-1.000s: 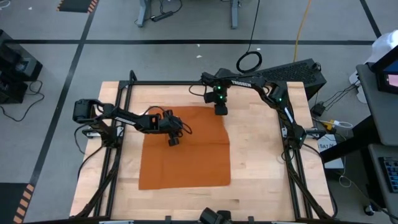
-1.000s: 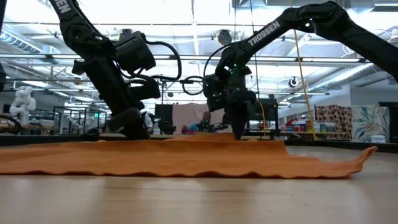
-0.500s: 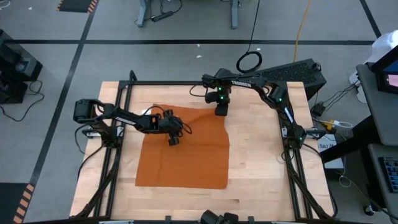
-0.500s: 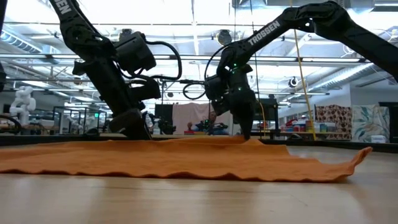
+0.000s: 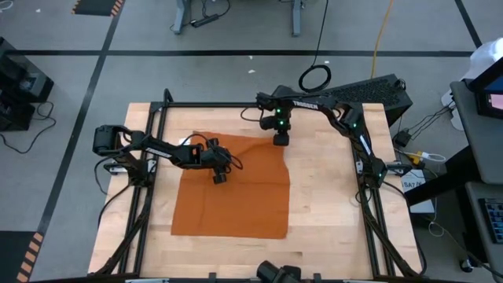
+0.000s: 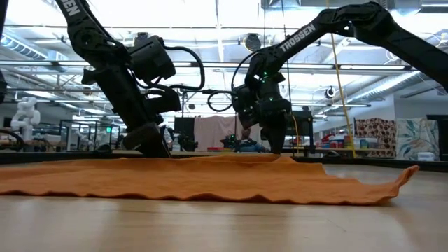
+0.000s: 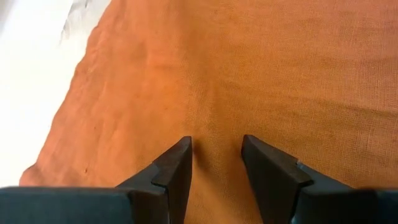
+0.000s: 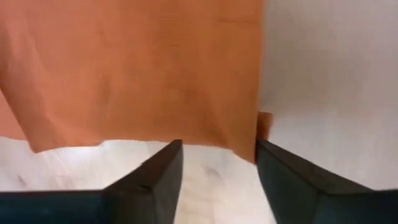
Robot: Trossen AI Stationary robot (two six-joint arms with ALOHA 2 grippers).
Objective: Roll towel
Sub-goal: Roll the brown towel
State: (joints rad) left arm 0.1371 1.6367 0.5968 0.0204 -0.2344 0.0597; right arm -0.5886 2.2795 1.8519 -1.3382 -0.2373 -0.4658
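Towel lay spread flat on the worktop. Left claw rested on its middle, fingers parted, gripping nothing. Right claw hovered at its far corner, parted and empty.

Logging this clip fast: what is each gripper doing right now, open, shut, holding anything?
Left gripper: open, fingers apart, pressed down on the towel, pinching nothing.
Right gripper: open, holding nothing, just above the towel's far corner.
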